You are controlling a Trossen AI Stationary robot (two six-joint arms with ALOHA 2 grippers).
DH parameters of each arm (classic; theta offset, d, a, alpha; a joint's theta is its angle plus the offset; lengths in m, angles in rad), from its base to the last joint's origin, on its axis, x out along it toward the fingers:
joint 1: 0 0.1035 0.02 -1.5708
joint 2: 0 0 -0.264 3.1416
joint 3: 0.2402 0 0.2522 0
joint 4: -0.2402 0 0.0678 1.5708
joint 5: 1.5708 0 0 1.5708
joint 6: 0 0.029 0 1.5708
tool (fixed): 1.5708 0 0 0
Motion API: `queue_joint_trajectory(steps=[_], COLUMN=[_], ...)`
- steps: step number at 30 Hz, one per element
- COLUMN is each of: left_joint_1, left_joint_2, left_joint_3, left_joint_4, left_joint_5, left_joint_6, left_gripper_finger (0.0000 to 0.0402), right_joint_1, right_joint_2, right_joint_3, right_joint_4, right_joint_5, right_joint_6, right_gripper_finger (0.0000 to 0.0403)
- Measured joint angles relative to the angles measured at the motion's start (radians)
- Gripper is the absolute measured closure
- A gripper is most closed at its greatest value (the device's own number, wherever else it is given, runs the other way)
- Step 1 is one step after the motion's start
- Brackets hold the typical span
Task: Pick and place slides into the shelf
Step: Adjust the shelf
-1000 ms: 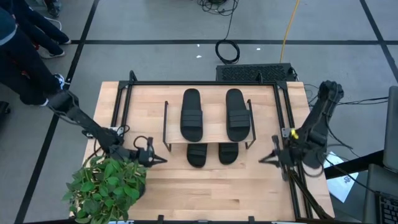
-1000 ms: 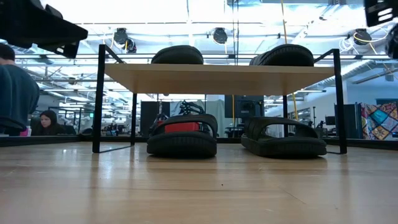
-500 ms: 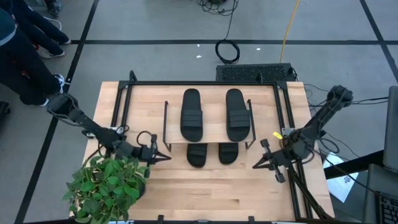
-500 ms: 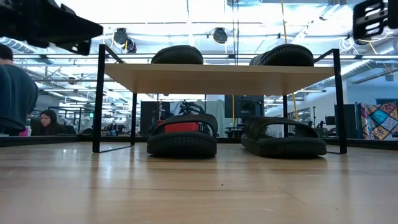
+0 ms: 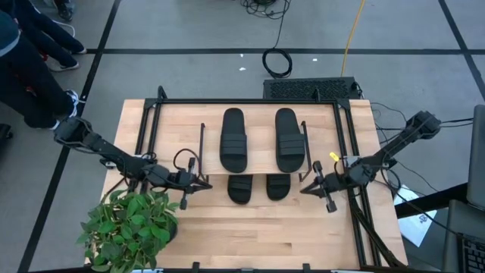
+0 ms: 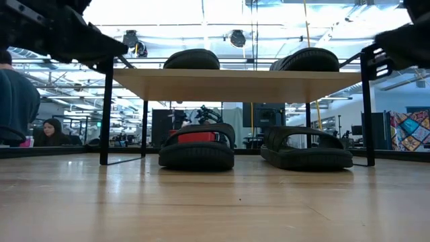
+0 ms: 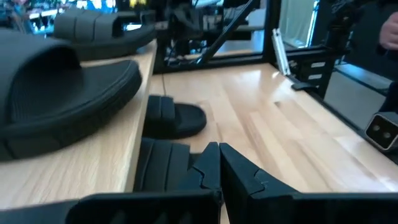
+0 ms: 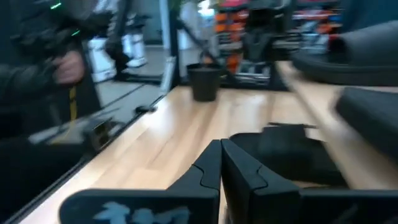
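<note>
Four slides [image 5: 233, 140] are at the shelf [image 5: 254, 168]: two on top, two under it. They look light, bendy and rubbery; the wide strap is the best place to grab. Both the left gripper [image 5: 203, 184] and right gripper [image 5: 305, 189] are closed and empty, beside the shelf. Wood table [image 5: 250, 235], plant [image 5: 129, 227], busy room behind.

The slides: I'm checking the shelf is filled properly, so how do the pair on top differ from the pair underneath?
The top slides lie on the shelf's wooden board, while the lower slides sit on the table beneath it. From above, the top slides show whole; the lower slides show only their near ends, poking out past the board. All four are matte black and lie side by side, pointing the same way.
</note>
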Motion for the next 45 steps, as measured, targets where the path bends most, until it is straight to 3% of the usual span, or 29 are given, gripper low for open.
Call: queue_joint_trajectory(steps=[3,12,19,21,23,31,45], left_joint_1=[0.015,0.081,0.175,0.189,0.194,0.195,0.205], left_joint_2=[0.000,0.000,0.000,0.000,0.000,0.000,0.000], left_joint_3=[0.000,0.000,0.000,0.000,0.000,0.000,0.000], left_joint_4=[-0.044,-0.109,-0.119,-0.119,-0.119,-0.119,-0.118], left_joint_5=[0.001,0.009,0.121,0.135,0.141,0.139,0.127], left_joint_6=[-0.031,-0.057,-0.052,-0.052,-0.051,-0.041,-0.042], left_gripper_finger=[0.0402,0.0402,0.0402,0.0402,0.0402,0.0402,0.0402], right_joint_1=[-0.028,-0.074,-0.123,-0.153,-0.186,-0.282,-0.294], right_joint_2=[0.002,0.002,0.002,0.002,0.002,0.002,-0.024], right_joint_3=[-0.014,-0.018,-0.019,-0.019,-0.020,-0.020,-0.021], right_joint_4=[-0.004,-0.028,-0.056,-0.056,-0.056,-0.066,-0.062], right_joint_5=[0.042,0.037,0.031,-0.021,-0.087,-0.152,-0.132], right_joint_6=[0.024,0.001,0.018,0.038,0.064,0.088,0.054], right_gripper_finger=[0.0403,0.0403,0.0403,0.0403,0.0403,0.0403,0.0403])
